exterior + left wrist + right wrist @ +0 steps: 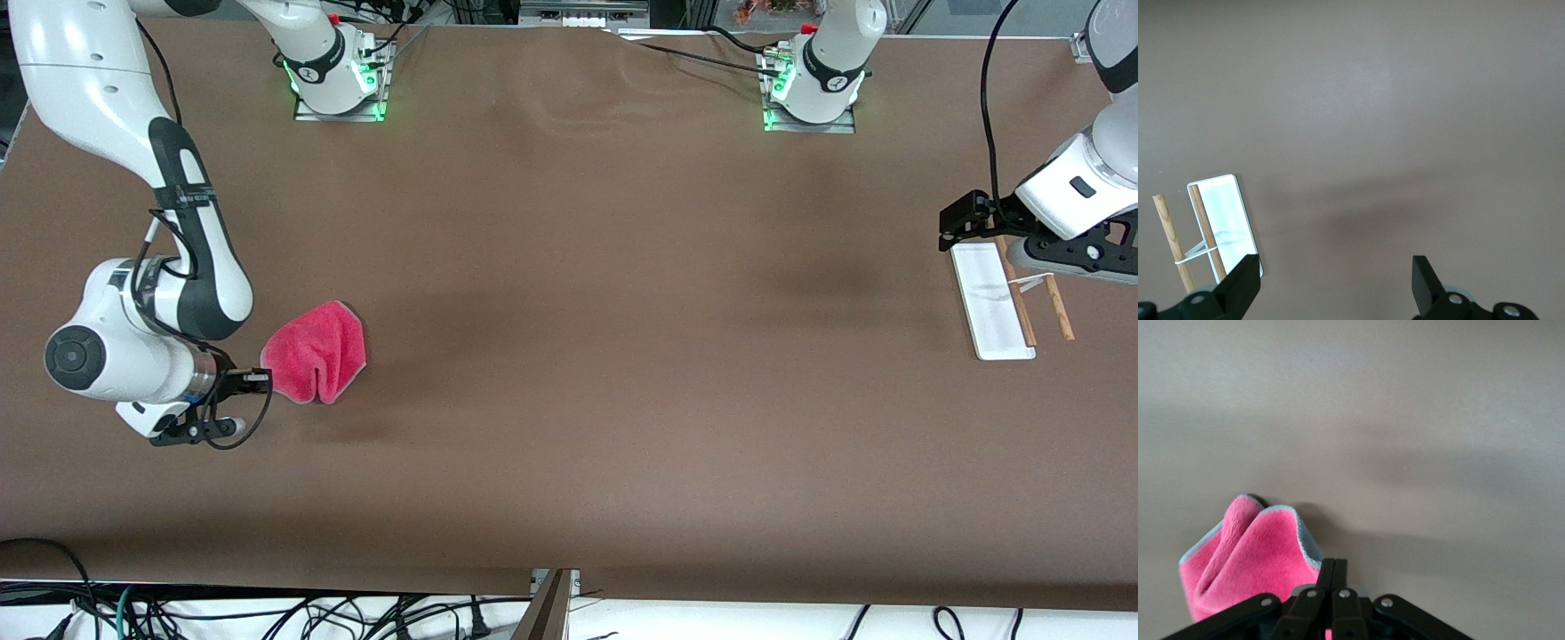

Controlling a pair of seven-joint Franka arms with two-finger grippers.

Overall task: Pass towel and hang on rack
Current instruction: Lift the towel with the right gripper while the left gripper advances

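The pink-red towel (316, 356) hangs bunched from my right gripper (267, 380), which is shut on its edge just above the table, near the right arm's end. In the right wrist view the towel (1251, 567) spreads beside the closed right gripper (1336, 570). The rack (991, 302), a white base with two brown rods, lies at the left arm's end of the table. My left gripper (1076, 253) hovers over the rack, open and holding nothing. The left wrist view shows the left gripper (1336, 273) wide apart with the rack (1225, 213) beside one finger.
Brown cloth covers the table (622, 311). The two arm bases (338, 80) (813, 89) stand along the edge farthest from the front camera. Cables (267, 613) lie below the edge nearest to that camera.
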